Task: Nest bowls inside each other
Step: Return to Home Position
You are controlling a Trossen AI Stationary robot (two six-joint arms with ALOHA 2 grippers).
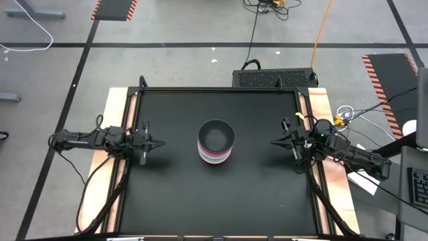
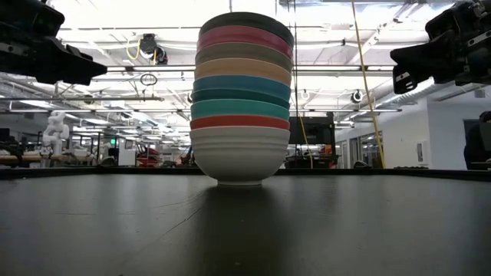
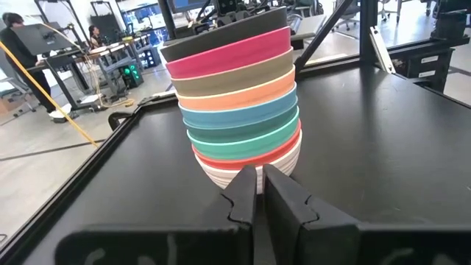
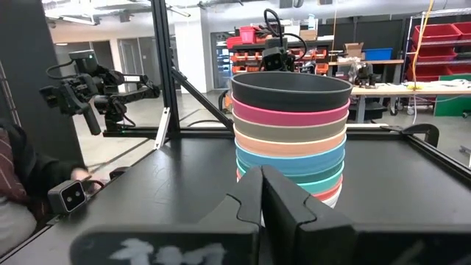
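Black matting [image 1: 174, 194] covers the table, with taped grey floor and orange-and-black hazard stripes [image 1: 114, 8] around it. The only markings we can spot, white smears [image 4: 158, 254] on both grippers' bodies in their wrist views, are too blurred to read.

At the mat's left edge we see the left gripper [image 1: 159, 142] raised above the surface. Its fingers [image 3: 243, 199] are pressed together with barely a hairline between them, holding nothing. It points at the stack [image 1: 216, 142] and is well apart from it.

The stack stands upright at the mat's centre, between the two grippers. From the bottom up we count the white bowl [image 2: 239, 153], red-pink bowl [image 2: 239, 122], turquoise bowl [image 2: 239, 109], dark green bowl [image 2: 239, 95], blue bowl [image 2: 242, 83], orange bowl [image 2: 244, 69], tan bowl [image 2: 244, 52], magenta bowl [image 2: 245, 36] and black bowl [image 2: 247, 18].

At the right edge the right gripper [image 1: 274, 142] faces the stack, also raised and well apart, its fingers [image 4: 250, 195] closed on nothing.

Every bowl above the white one shows only a rim band — the rest sits hidden inside the bowl below. From above we see little beyond the black bowl's inside. In the low view both grippers are cut off by the picture's edges, and a person's sleeve [image 4: 18, 184] is cropped in the right wrist view.
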